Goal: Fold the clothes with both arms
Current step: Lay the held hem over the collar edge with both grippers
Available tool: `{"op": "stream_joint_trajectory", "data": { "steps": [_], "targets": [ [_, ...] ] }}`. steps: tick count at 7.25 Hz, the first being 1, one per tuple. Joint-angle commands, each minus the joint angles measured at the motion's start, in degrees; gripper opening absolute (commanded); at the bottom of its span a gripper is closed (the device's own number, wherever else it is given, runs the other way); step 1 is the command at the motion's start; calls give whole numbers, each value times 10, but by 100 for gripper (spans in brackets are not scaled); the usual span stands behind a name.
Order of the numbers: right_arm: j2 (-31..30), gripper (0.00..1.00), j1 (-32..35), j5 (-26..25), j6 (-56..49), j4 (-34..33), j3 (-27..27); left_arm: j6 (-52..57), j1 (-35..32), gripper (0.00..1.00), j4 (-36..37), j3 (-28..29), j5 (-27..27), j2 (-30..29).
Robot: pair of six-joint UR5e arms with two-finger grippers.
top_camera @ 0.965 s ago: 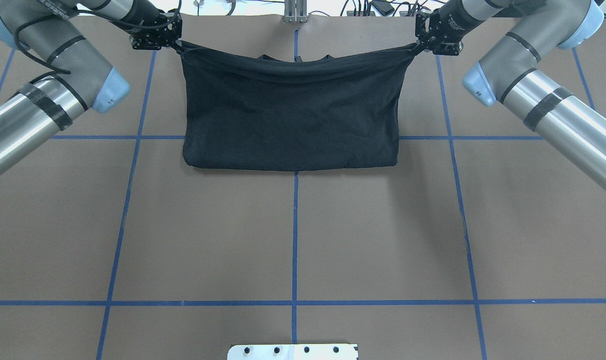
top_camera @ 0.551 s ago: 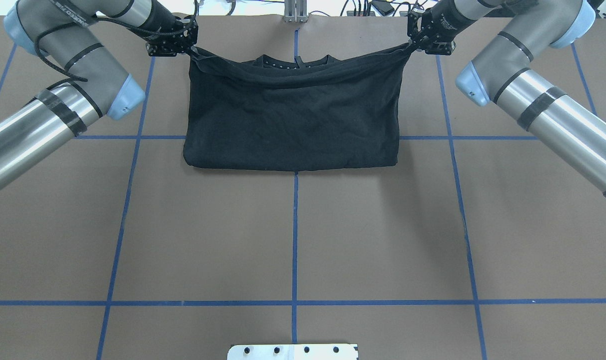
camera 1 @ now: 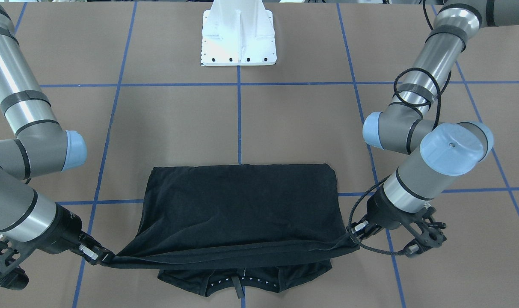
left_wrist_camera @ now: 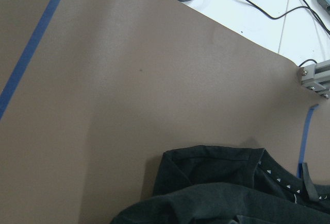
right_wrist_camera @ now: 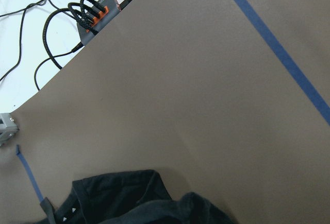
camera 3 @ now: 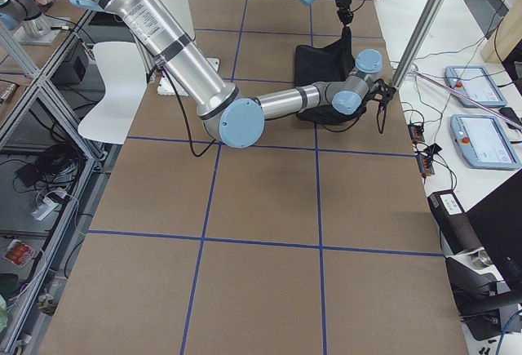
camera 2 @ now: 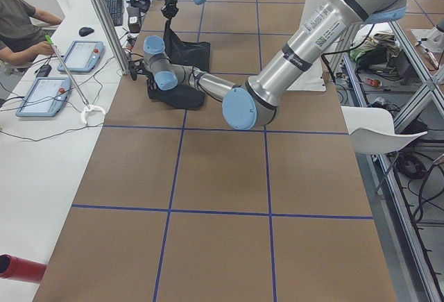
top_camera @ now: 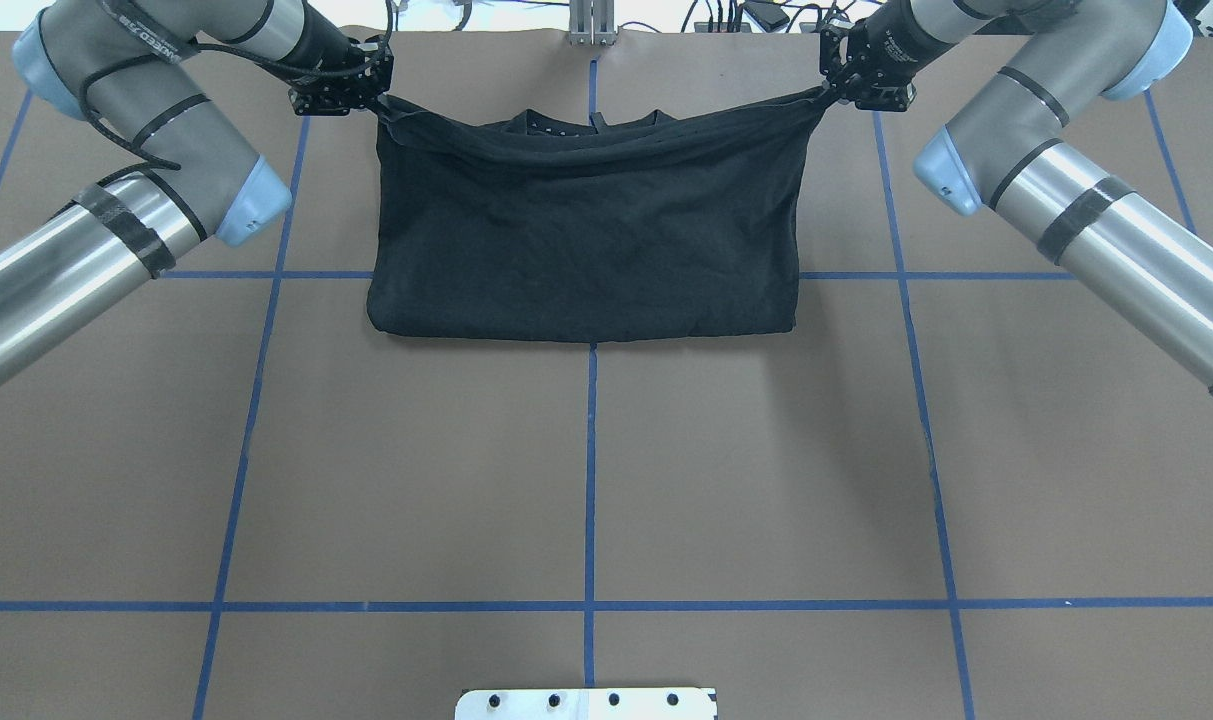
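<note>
The left claw point(top_camera: 376, 98) is clamped on one far corner of the black T-shirt point(top_camera: 586, 230), and the right claw point(top_camera: 828, 93) on the other corner. The upper layer's edge is stretched taut between them, lifted over the collar. The folded remainder is spread on the brown tabletop point(top_camera: 766, 480), across a blue tape line point(top_camera: 591, 450).

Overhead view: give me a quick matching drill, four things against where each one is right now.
Things:
1. left gripper
2. right gripper
3. collar
4. white base plate

Places or states:
a. bottom middle of the view
b. shut on the T-shirt corner, upper right
c. on the table, just beyond the edge stretched between the grippers
d. shut on the T-shirt corner, upper left

Pairs: 1-d, 2-b, 3-c, 4-a
</note>
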Motion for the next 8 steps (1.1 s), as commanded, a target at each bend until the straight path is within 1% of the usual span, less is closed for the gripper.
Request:
{"op": "stream_joint_trajectory", "data": {
  "steps": [1, 2, 3, 4, 8],
  "targets": [
    [-4, 0, -1, -22, 4, -3, -7, 2, -1, 0, 0, 14, 23, 0],
    [-8, 0, -1, -42, 2, -1, -8, 2, -1, 0, 0, 14, 26, 0],
    [-7, 0, -3, -49, 3, -7, -10, 2, -1, 0, 0, 14, 26, -1],
    [-4, 0, -4, -49, 2, -21, -9, 2, -1, 0, 0, 14, 26, -1],
    [-1, 0, -5, -51, 4, -21, -8, -3, -1, 0, 0, 17, 29, -3]
  ]
}}
